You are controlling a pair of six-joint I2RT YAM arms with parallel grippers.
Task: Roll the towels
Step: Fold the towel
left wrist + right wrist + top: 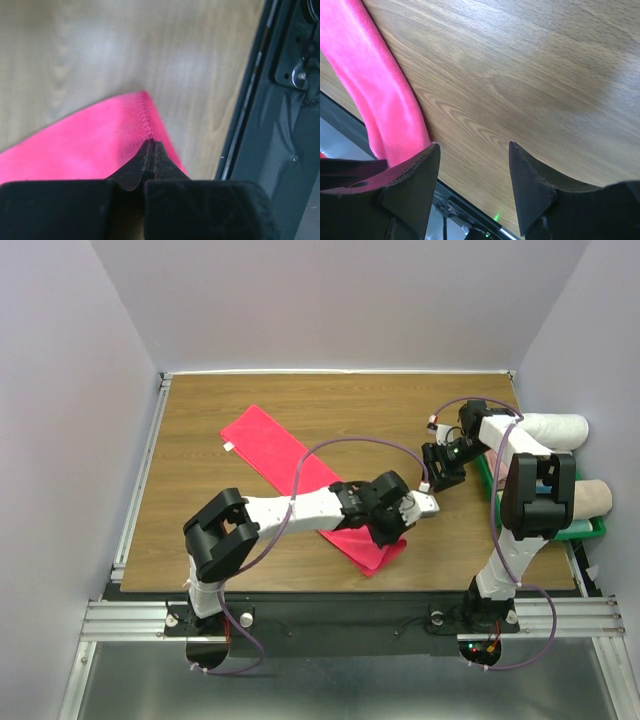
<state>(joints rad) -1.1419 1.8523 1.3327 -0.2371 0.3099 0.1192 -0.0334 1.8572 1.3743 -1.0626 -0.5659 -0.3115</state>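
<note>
Left gripper (151,146) pinched shut on the hem at the near end of the red towel (272,448). Its arm is folded low across the table (200,400). The towel lies diagonally mid-table. Right gripper (472,165) has jaws apart, empty, over bare wood near the green bin (590,530).

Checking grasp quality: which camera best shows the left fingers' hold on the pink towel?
Left wrist: the left fingers are shut on the towel at its hemmed corner, close up. Top external shows most of the towel, but the left arm hides the pinch. Right wrist shows only a strip of towel.
</note>
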